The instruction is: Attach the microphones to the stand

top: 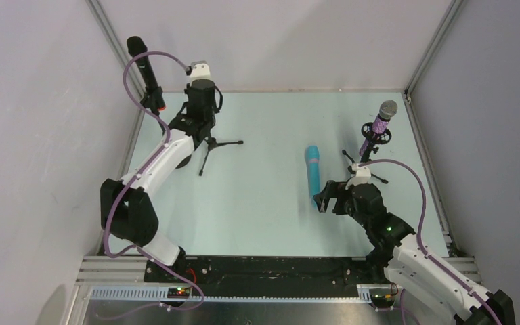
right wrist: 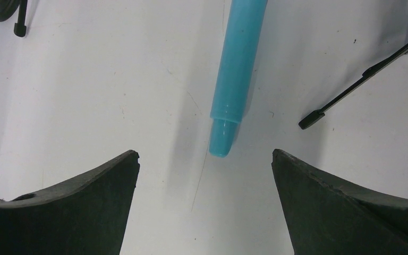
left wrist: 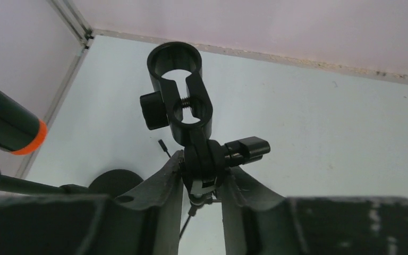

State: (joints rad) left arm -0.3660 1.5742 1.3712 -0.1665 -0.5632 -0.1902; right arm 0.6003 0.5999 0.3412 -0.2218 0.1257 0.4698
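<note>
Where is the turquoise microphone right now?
In the top view the turquoise microphone lies flat on the table, right of centre, just beyond the open right gripper and left of the purple microphone held in its stand.

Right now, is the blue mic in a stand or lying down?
Lying down: the blue mic rests flat on the table, in no stand.

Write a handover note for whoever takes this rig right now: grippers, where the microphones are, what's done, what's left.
Left gripper: closed on the swivel joint of the empty stand.
Right gripper: open, at the near end of the turquoise microphone, which lies flat on the table.
Done: purple microphone sits in the right stand; black microphone is up at far left, its mount hidden.
Left: turquoise one into the empty stand.
</note>
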